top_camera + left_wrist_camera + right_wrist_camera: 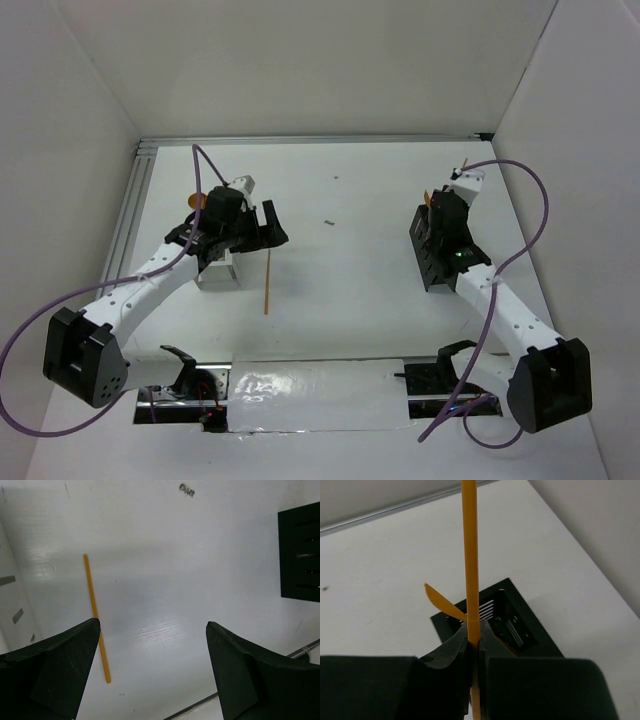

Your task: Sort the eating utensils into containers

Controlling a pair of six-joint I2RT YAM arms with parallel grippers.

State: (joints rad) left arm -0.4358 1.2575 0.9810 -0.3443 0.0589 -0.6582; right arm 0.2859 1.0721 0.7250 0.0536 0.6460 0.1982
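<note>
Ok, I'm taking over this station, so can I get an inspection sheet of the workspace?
Surface: white table, glossy strip at near edge.
Job's things: orange stick lying loose; white caddy; black caddy with an orange piece sticking up.
Clutter: dark specks.
Grippers: left gripper open near the stick; right gripper shut on an orange utensil.
Cables: purple cables looping off both arms.
Surroundings: white walls, metal rail.

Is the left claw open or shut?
Open: the left claw's fingers stand wide apart, nothing gripped; an orange stick lies on the table below.
</note>
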